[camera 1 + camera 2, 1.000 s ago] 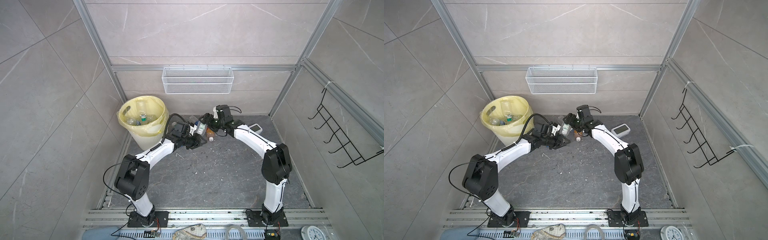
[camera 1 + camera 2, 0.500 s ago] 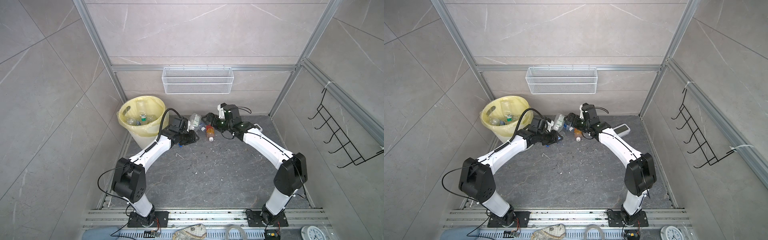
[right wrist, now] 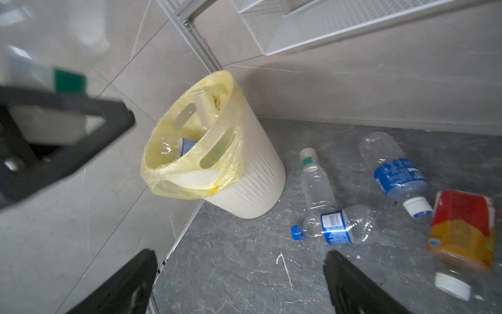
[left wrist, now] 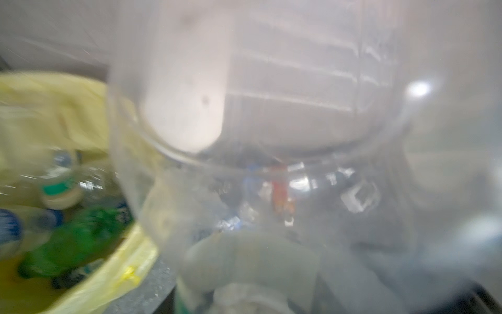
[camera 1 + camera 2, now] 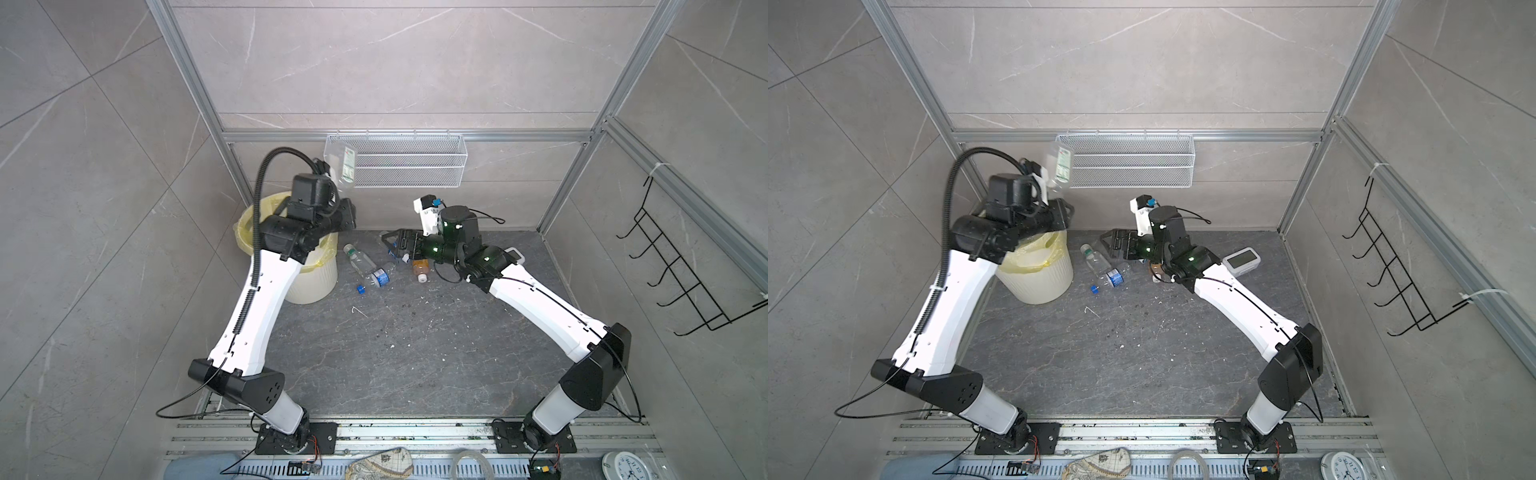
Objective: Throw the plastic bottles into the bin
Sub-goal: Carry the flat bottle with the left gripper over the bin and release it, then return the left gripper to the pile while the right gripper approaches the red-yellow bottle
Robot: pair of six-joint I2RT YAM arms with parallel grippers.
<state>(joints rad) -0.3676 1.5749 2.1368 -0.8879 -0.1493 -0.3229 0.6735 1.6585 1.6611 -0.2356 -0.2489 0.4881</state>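
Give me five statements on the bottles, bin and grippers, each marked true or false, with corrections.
The left gripper holds a clear bottle off the floor. True.
The right gripper is shut on the orange-red bottle. False: its jaws stand open and empty; that bottle lies on the floor.
The bin lies tipped over. False: it stands upright, lined with a yellow bag.
Four bottles lie on the floor in the right wrist view. True: besides the orange-red one, two blue-labelled bottles and a green-banded bottle.
A green bottle is already in the bin. True.
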